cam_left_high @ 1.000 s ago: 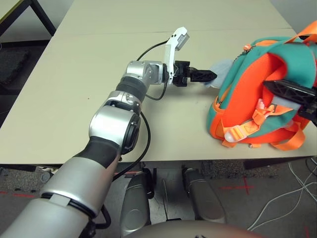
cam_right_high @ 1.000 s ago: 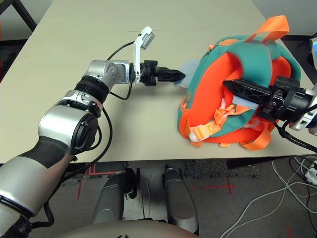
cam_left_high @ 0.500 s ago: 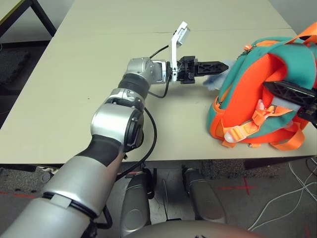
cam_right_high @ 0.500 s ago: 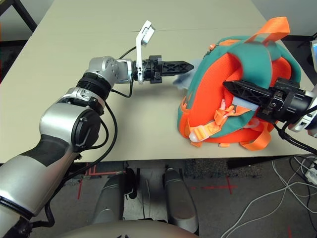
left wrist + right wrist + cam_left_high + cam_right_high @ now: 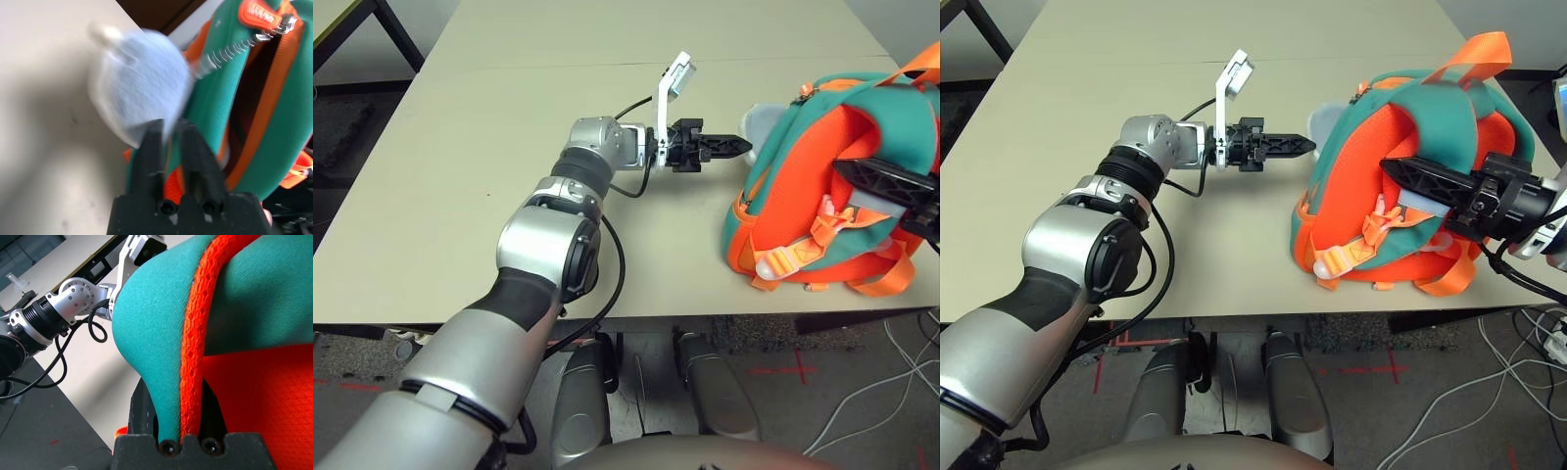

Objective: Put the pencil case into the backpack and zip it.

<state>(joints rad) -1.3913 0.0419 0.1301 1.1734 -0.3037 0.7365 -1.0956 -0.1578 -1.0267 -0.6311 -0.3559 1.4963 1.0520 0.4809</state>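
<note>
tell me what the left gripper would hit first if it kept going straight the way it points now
Probably the grey plush charm, hanging just ahead of the left gripper. Its two black fingers look nearly closed and empty. Behind the charm is the small teal fabric backpack with orange trim. How far the tips are from the charm is unclear.

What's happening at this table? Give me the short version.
A two-armed humanoid robot is working on a teal and orange backpack standing on the table. Its right gripper is clamped on the backpack's teal and orange edge, holding it. The left gripper, fingers nearly together and holding nothing, is at the grey plush charm hanging off the backpack's side. The zipper looks partly open. No pencil case is visible.
</note>
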